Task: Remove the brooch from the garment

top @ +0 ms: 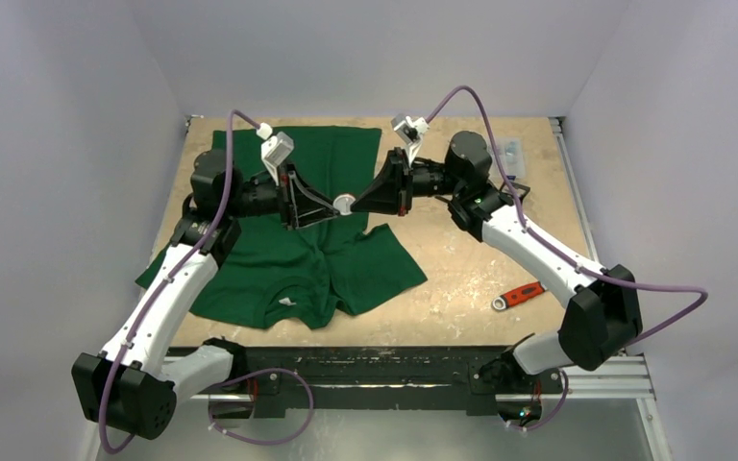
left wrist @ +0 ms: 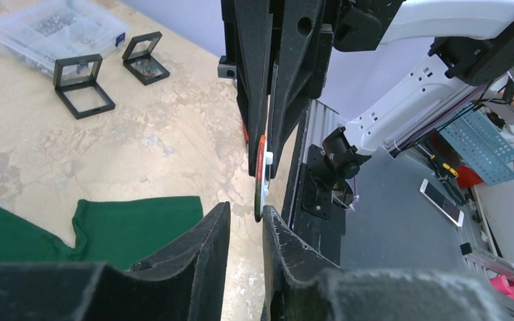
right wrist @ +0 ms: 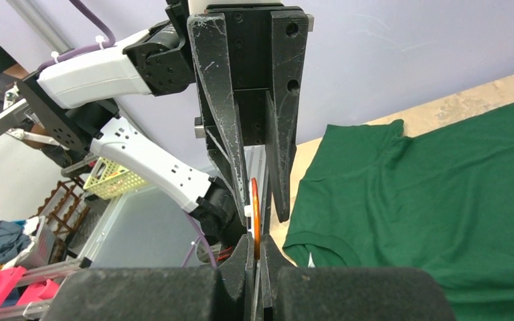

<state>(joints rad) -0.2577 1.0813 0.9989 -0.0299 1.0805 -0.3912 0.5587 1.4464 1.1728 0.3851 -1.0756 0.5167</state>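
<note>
Right up against the right wrist lens, the right end effector [right wrist: 255,253] has its two black fingers pressed together on the rim of the brooch [right wrist: 255,212], a thin round disc seen edge-on with an orange border. It pinches only one side of the rim, which, I'd say, leaves the opposite half free for the other arm to reach.

Facing it head-on, the left end effector [left wrist: 246,212] has its fingers a narrow gap apart, straddling that free edge. From its own wrist view the disc sits close to one finger, and I cannot tell whether they touch. The pose reads to me as a handover, or a second grip being lined up.

From above, the brooch hangs in the air over the right side of the dark green T-shirt [top: 298,259], which lies spread on the tabletop [top: 461,279] with its neck toward the arm bases. No cloth clings to the disc, so it looks already free of the garment. A red-handled tool [top: 519,295] lies well off to the T-shirt's right.
</note>
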